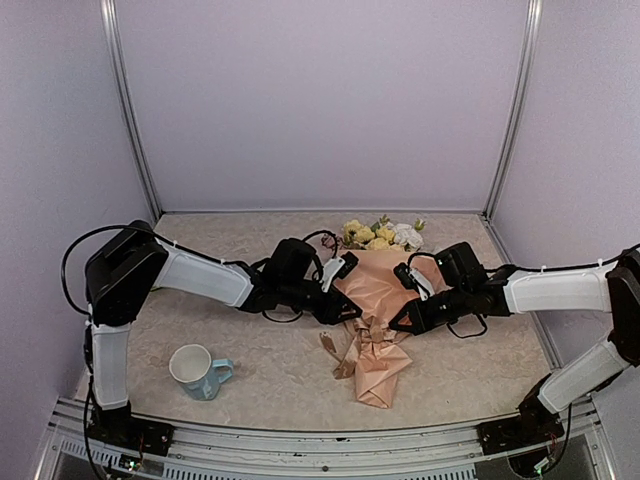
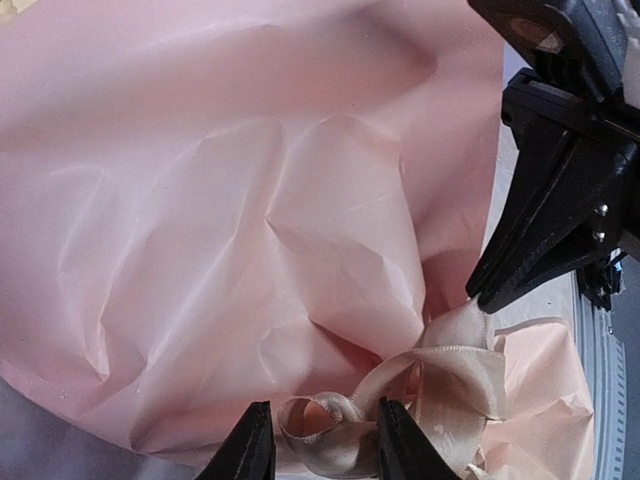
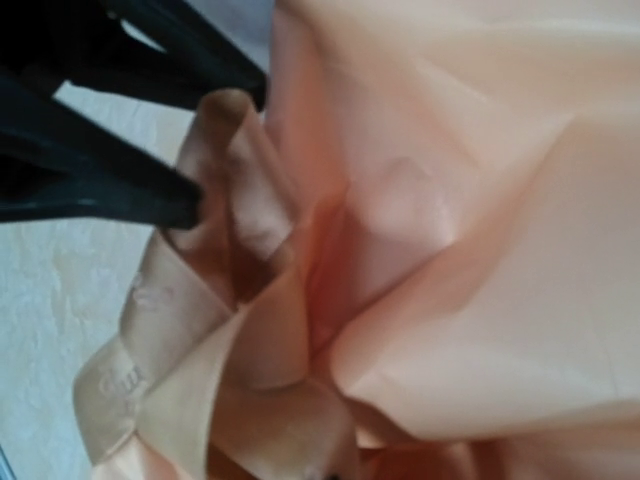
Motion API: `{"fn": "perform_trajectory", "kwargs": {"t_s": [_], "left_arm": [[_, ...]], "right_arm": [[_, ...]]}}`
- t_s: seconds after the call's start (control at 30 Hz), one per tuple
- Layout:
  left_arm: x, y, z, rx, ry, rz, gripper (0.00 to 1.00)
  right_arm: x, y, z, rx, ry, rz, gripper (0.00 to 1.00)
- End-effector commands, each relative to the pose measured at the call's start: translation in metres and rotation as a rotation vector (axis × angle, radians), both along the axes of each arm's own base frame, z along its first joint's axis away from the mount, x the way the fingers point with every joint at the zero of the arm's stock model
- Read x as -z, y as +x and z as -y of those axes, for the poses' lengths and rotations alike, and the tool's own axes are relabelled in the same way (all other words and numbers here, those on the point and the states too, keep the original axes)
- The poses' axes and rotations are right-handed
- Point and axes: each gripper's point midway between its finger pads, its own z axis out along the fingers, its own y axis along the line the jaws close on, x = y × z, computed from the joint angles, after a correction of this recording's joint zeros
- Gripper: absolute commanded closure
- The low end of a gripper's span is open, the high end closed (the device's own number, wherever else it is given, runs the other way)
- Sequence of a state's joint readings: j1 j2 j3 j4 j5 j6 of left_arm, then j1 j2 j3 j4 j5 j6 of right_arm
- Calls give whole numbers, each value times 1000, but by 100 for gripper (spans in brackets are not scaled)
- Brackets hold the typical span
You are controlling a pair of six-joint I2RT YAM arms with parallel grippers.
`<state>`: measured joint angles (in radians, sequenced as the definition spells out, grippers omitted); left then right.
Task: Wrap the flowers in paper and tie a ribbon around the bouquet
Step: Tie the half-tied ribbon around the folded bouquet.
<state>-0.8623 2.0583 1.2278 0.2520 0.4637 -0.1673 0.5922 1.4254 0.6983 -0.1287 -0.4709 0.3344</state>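
Note:
The bouquet lies in the middle of the table, with yellow and white flowers (image 1: 380, 235) at its far end. Peach paper (image 1: 372, 285) is wrapped round it in a cone. The tan ribbon (image 1: 347, 352) sits bunched at the cone's narrow neck. My left gripper (image 1: 347, 313) is at the neck's left side, open, with a round ribbon loop (image 2: 325, 435) uncrushed between its fingers (image 2: 250, 450). My right gripper (image 1: 398, 323) comes in from the right. It is shut, and its tip (image 2: 487, 297) meets a ribbon strand (image 2: 455, 330). The stems are hidden by the paper (image 3: 480, 200).
A pale blue and white mug (image 1: 197, 371) stands at the front left of the table (image 1: 480, 370). Lilac walls and two metal posts close in the back. Loose paper ends (image 1: 380, 385) trail toward the front edge.

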Motion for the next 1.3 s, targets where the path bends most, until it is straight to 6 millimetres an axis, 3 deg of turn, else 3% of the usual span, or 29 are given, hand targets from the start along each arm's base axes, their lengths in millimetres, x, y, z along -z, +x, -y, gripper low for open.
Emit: {"fn": "perform_trajectory", "kwargs": {"t_s": [0.0, 0.13, 0.17, 0.27, 0.3, 0.33, 0.47, 0.63, 0.9, 1.03, 1.27], "left_arm": [[8, 7, 6, -31, 35, 12, 62], [8, 8, 10, -42, 62, 51, 57], [7, 7, 13, -38, 66, 62, 62], [1, 2, 15, -25, 48, 78, 91], [-9, -1, 13, -22, 18, 89, 98], [-11, -3, 11, -25, 4, 96, 100], [-39, -7, 0, -44, -78, 165, 100], [-61, -20, -15, -61, -166, 237, 100], [-41, -31, -12, -30, -182, 171, 100], [-42, -35, -5, -23, -183, 191, 100], [-55, -20, -12, -92, -164, 306, 100]], "right_arm": [[-4, 4, -1, 5, 21, 6, 100], [-4, 4, -1, 5, 22, 7, 100], [-4, 4, -1, 5, 21, 6, 100], [-4, 4, -1, 6, 21, 7, 100], [-5, 4, 0, 8, 22, 9, 100], [-5, 3, 0, 9, 22, 10, 100], [-5, -1, 3, 10, 15, 8, 100], [-5, -4, 9, 19, 1, 14, 100], [-4, -7, 1, -10, 48, 3, 100], [-2, -4, -4, -15, 61, -5, 100], [-8, 7, -11, -22, 73, 23, 100]]}}
